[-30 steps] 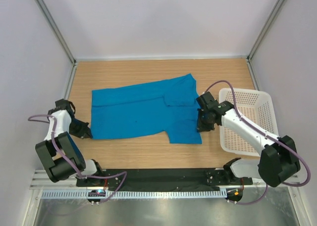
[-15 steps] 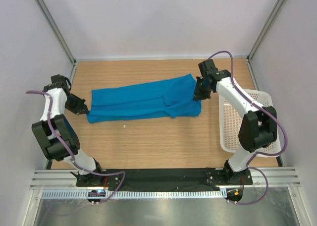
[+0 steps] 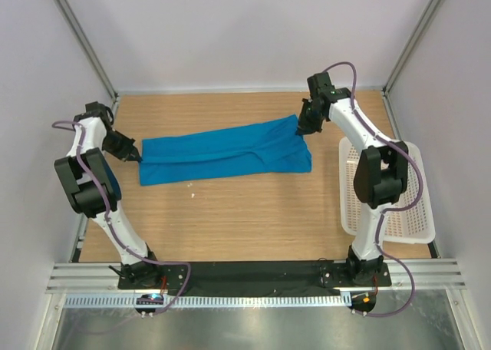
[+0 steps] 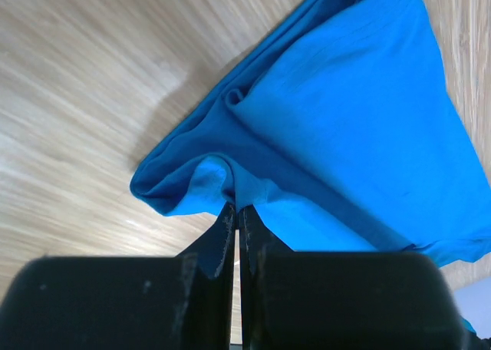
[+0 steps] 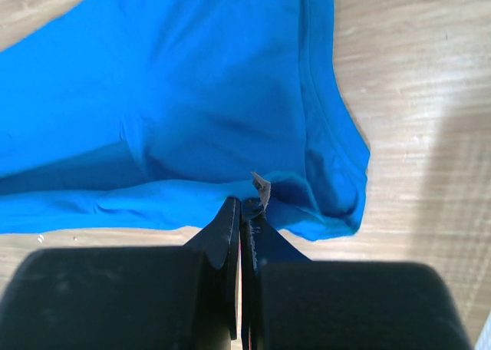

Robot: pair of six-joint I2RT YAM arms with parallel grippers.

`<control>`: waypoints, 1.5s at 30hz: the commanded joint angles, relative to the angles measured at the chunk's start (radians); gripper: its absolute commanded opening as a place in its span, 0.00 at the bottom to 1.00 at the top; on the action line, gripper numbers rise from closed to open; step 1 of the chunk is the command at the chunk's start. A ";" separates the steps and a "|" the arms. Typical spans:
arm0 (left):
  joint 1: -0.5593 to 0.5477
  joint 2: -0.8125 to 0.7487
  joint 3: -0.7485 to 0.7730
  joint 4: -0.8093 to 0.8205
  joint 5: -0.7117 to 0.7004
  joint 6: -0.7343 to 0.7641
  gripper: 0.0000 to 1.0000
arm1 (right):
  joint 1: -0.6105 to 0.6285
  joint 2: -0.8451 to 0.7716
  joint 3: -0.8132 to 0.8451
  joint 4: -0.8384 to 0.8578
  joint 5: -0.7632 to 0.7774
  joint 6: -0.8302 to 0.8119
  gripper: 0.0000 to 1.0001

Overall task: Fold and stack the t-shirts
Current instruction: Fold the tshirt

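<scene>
Wood-grain worktop [image 3: 230, 227] between pale grey walls is carrying a blue t-shirt [image 3: 222, 156], which is lying as a long doubled-over band to the left of the white basket [image 3: 410, 204], near it but not touching it. The left tool [image 3: 138, 158] is pinching the band's end farthest from the basket, its jaws closed tight on a bunched corner of layered cloth. The right tool [image 3: 301, 131] is gripping the end nearest the basket, jaws closed on a thin fold beside a small tag. The cloth is looking light, soft and limp, so it is probably sagging and wrinkling wherever nothing is supporting it, and thin layers may be sliding out of a shallow pinch. I am judging hems and corners the best places to take hold, catching all layers together and pulling both ends taut.
</scene>
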 commanded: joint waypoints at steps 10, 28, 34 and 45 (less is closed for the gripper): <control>-0.012 0.121 0.127 -0.018 0.035 0.019 0.00 | -0.025 0.138 0.199 -0.024 -0.044 -0.009 0.01; -0.020 0.258 0.335 -0.071 -0.018 0.060 0.37 | -0.071 0.271 0.256 0.100 -0.093 0.094 0.09; -0.066 0.153 0.303 -0.047 0.014 0.056 0.51 | -0.091 0.371 0.456 -0.002 -0.096 0.125 0.24; -0.133 0.010 -0.140 0.168 0.189 0.004 0.40 | -0.013 0.130 0.242 -0.093 0.002 -0.026 0.39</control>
